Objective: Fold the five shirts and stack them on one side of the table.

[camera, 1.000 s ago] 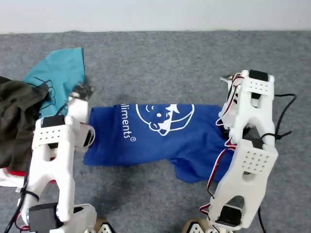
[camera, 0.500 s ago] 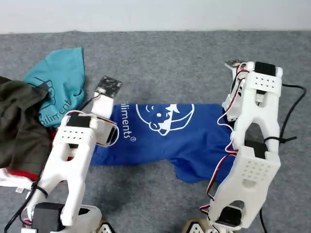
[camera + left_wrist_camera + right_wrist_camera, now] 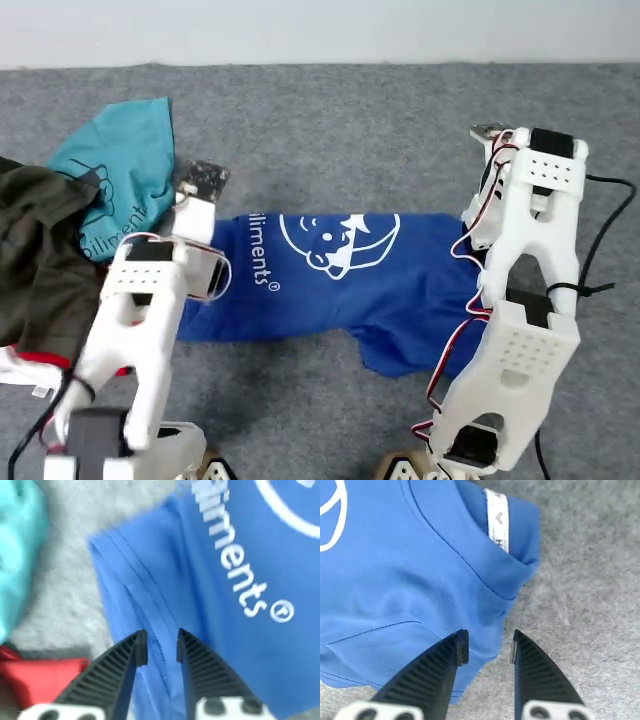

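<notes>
A blue shirt [image 3: 340, 280] with white print lies spread across the middle of the grey table. My left gripper [image 3: 157, 645] hovers open over its hem [image 3: 130, 580], the blue cloth showing between the fingers. The left arm [image 3: 150, 290] stands at the shirt's left end in the high view. My right gripper [image 3: 487, 647] is open above the collar end [image 3: 512, 575], near the white neck label [image 3: 497, 520]. The right arm [image 3: 525, 240] covers the shirt's right end. A teal shirt [image 3: 120, 170], a dark olive shirt [image 3: 35, 250] and a red one [image 3: 42, 677] lie piled at the left.
A white garment [image 3: 20, 365] peeks out under the pile at the left edge. Bare grey carpet [image 3: 330, 130] stretches behind the blue shirt up to the white wall. A black cable [image 3: 610, 230] loops beside the right arm.
The left arm swung right over the shirt's left end, then eased back a little leftward. The right arm shifted slightly toward the back. The blue shirt stayed put.
</notes>
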{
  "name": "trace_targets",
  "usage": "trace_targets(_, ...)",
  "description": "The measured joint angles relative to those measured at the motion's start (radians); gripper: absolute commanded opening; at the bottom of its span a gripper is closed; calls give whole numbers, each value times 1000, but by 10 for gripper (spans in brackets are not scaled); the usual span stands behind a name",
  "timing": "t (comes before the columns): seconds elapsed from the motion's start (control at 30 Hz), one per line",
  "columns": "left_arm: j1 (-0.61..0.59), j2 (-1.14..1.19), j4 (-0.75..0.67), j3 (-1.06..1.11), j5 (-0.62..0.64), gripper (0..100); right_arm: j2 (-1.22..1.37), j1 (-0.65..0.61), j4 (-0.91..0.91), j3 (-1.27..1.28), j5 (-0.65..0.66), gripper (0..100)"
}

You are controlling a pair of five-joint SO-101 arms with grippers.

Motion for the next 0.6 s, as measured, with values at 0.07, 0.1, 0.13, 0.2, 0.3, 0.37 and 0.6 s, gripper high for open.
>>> trace_targets(0.07, 0, 75, 0, -18, 0, 113, 0, 0, 0, 0, 0, 151)
trace_targets(0.1, 0, 114, 0, -37, 0, 113, 0, 0, 0, 0, 0, 151)
trace_targets(0.13, 0, 144, 0, -58, 0, 113, 0, 0, 0, 0, 0, 151)
trace_targets(0.2, 0, 204, 9, -101, 0, 113, 0, 0, 0, 0, 0, 151)
trace_targets(0.3, -2, 267, 38, -161, 0, 108, 0, 0, 0, 0, 0, 151)
trace_targets(0.37, -3, 299, 64, -198, 0, 108, 0, 0, 0, 0, 0, 151)
trace_targets(0.6, -3, 358, 146, -275, 5, 107, 0, 0, 0, 0, 0, 151)
